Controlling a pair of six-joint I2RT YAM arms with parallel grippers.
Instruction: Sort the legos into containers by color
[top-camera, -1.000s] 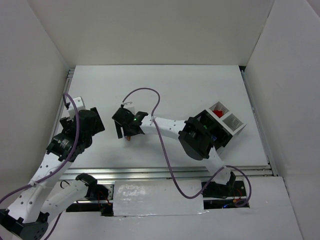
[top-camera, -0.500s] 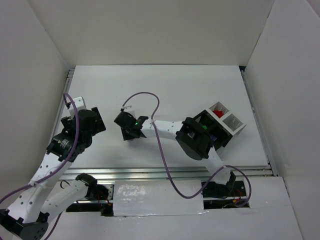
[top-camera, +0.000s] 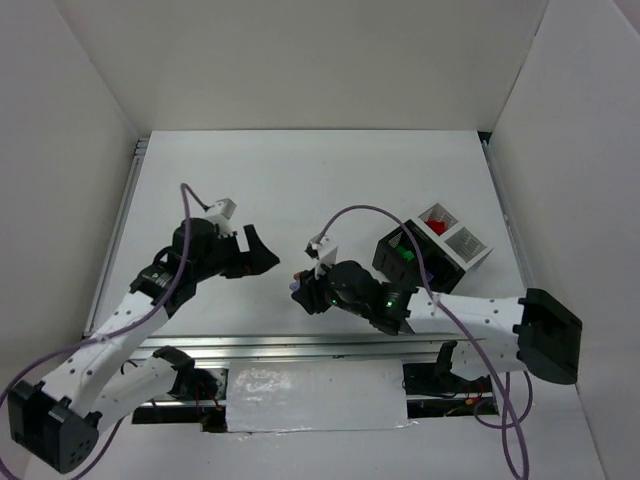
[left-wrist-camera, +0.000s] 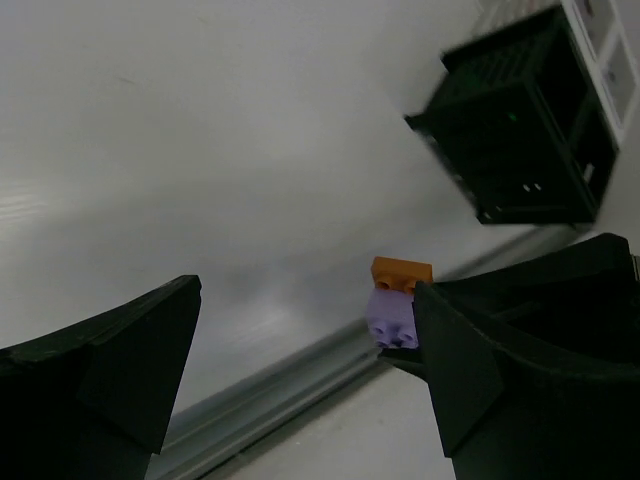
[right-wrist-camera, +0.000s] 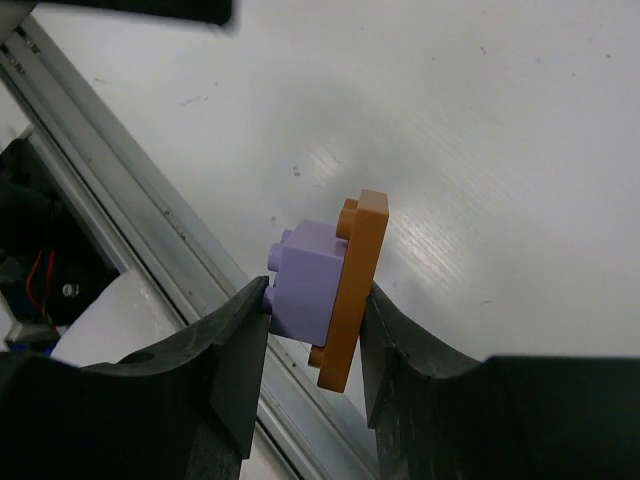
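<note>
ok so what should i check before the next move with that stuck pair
1. right gripper shut on lavender brick and orange plate: ok
2. the two colours separated for sorting: not ok, they are joined
3. left gripper open: ok
4. left gripper lined up on the orange plate: cannot tell
5. containers upright, open tops in view: ok

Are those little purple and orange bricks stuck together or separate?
Stuck together: the purple brick sits flush against the orange plate, both pinched in the right tool.
</note>
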